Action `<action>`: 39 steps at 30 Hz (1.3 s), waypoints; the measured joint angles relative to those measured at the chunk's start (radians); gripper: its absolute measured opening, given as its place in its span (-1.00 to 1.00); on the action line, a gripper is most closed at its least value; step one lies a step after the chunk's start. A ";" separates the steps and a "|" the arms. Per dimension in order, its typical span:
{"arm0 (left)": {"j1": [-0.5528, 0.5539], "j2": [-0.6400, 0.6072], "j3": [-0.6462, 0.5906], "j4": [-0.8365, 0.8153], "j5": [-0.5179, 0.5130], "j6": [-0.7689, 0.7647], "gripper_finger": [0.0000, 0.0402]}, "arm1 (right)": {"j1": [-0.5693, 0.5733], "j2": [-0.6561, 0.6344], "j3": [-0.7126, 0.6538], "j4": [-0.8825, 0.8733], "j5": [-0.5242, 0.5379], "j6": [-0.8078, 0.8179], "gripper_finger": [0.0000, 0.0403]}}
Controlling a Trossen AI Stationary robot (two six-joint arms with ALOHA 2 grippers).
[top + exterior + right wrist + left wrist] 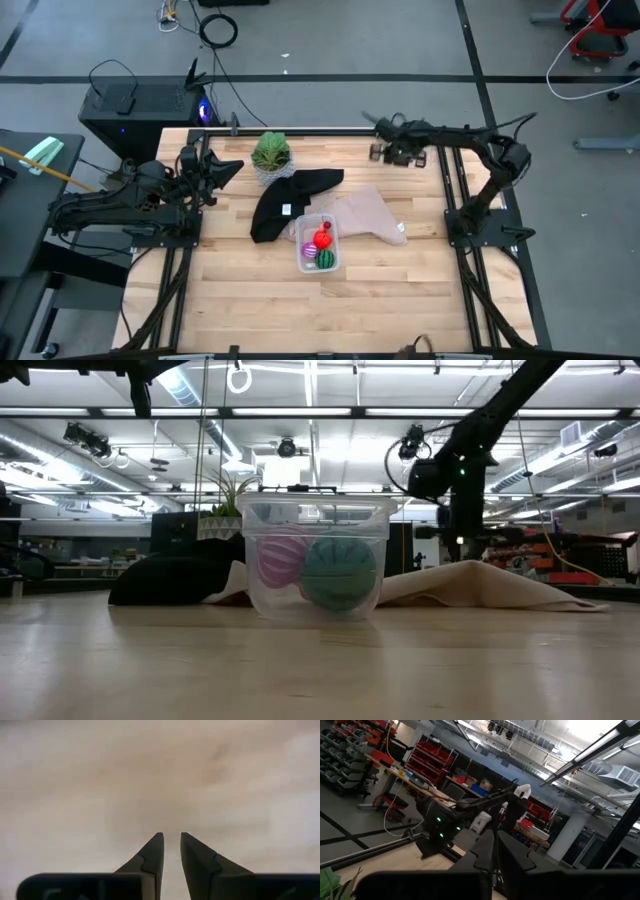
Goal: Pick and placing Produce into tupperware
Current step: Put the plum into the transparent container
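Bare wood is lying open across the whole near half of the table and down both side strips, so approach from the front is meeting nothing. The middle is being crowded: the tupperware is sitting with the black cloth touching it on one side and the beige cloth on the other, and the leafy plant is standing just behind the black cloth. The left gripper is hanging beside the plant at the far left edge and the right gripper is occupying the far right corner, leaving the tub's open top unobstructed from above.
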 joint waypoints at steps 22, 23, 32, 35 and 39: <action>0.000 0.000 0.000 0.002 0.000 0.000 -0.82 | 1.030 -0.165 -0.198 -0.267 0.267 1.169 -0.98; 0.000 0.000 0.000 0.002 0.000 -0.001 -0.82 | 1.031 -0.155 -0.208 -0.257 0.269 1.170 -0.98; 0.000 0.000 0.000 0.002 0.000 -0.052 -0.86 | 0.842 -0.067 -0.278 -0.220 0.309 1.198 -0.91; 0.001 0.000 0.000 0.002 0.000 -0.052 -0.86 | 0.732 -0.077 -0.321 -0.153 0.316 1.151 -0.87; 0.001 0.000 0.000 0.002 0.000 -0.046 -0.83 | 0.611 -0.099 -0.382 -0.074 0.318 1.078 -0.73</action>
